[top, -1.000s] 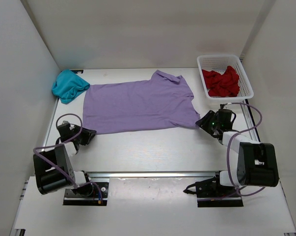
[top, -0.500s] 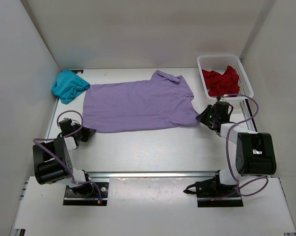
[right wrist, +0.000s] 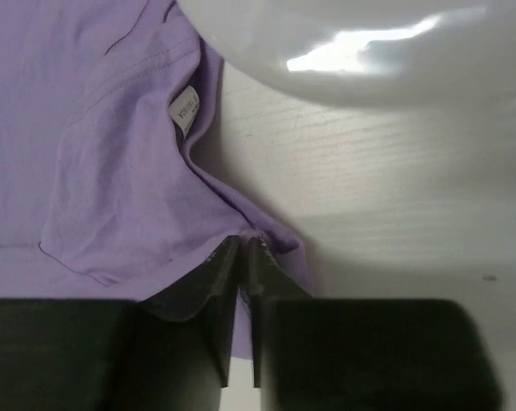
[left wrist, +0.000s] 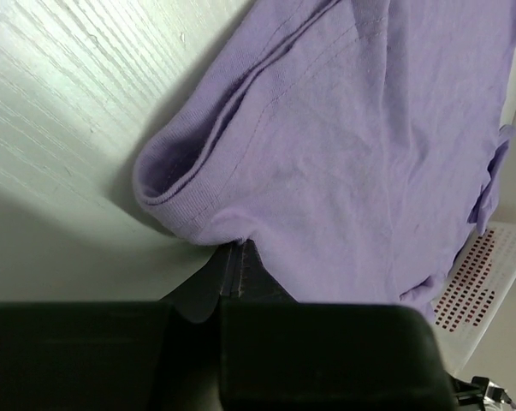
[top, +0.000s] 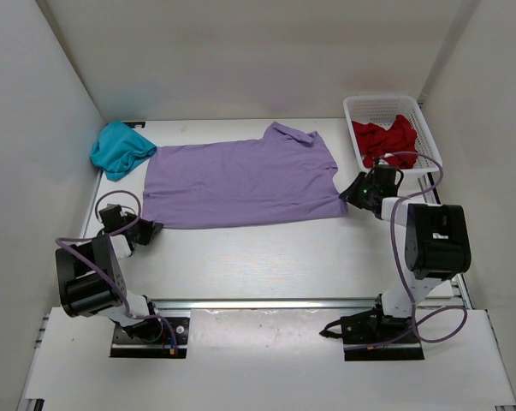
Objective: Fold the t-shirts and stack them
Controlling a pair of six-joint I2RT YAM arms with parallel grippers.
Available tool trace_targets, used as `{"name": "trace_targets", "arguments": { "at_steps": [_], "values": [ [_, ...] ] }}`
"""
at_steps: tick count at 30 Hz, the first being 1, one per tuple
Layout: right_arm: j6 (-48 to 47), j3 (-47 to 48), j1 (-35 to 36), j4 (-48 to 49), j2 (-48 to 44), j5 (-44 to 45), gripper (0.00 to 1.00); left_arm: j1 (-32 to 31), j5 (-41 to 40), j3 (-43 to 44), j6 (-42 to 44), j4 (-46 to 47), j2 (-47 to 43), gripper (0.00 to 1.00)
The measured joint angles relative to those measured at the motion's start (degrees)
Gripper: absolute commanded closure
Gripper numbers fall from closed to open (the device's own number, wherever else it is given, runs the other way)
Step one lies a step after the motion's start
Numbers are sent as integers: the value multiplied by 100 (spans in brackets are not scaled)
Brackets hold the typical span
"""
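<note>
A pale, wood-grained table (top: 258, 257) fills the floor of a white booth, with plain white walls (top: 240, 51) closing it in at the back and on both sides. A metal rail (top: 266, 304) runs along the near edge, just beyond the arm bases.

The lavender t-shirt (top: 240, 180) lies spread flat across the middle of the table, its collar toward the right. At the back right stands a white mesh basket (top: 382, 98) holding the crumpled red t-shirt (top: 386, 141). The teal t-shirt (top: 119, 148) sits bunched in the back left corner, just beside the lavender one.

The left gripper (top: 148, 229) is low at the lavender shirt's near left corner; in its wrist view its fingers are pressed together on the hem there (left wrist: 236, 257). The right gripper (top: 347, 193) is at the near right corner, its jaws pinched on the cloth edge (right wrist: 242, 255), near a small white label (right wrist: 186, 110).

From above, both sets of fingertips are too small and dark to make out. The wrist bodies block the bottom of both close views, and a blurred white shape covers the top of the right one.
</note>
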Motion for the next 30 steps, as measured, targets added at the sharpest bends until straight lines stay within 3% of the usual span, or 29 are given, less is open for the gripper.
{"name": "trace_targets", "arguments": {
  "at_steps": [2,7,10,14,16,18,21,25,30],
  "values": [
    [-15,136,33,-42,92,-31,79,2,-15,24,17,-46,2,89],
    [20,184,35,-68,44,66,71,0,-44,35,33,-59,-59,59],
    [83,-59,35,-131,-317,227,68,4,-118,24,22,-133,-289,51],
    [122,-238,118,-334,-1137,557,68,-44,-269,-33,4,-291,-866,52],
    [90,-227,243,-321,-1506,756,82,-197,-378,-33,11,-348,-1270,56],
    [46,-179,439,-321,-1709,826,98,-597,-586,-24,46,-341,-1593,56],
    [81,-59,807,-306,-1620,826,100,-1886,-975,140,98,-304,-1668,56],
    [59,118,1497,-503,-1010,820,100,-3495,-1178,713,166,-177,-815,59],
    [9,435,1902,-833,-227,717,100,-4068,-1062,1561,310,-31,715,60]
  ]
}}
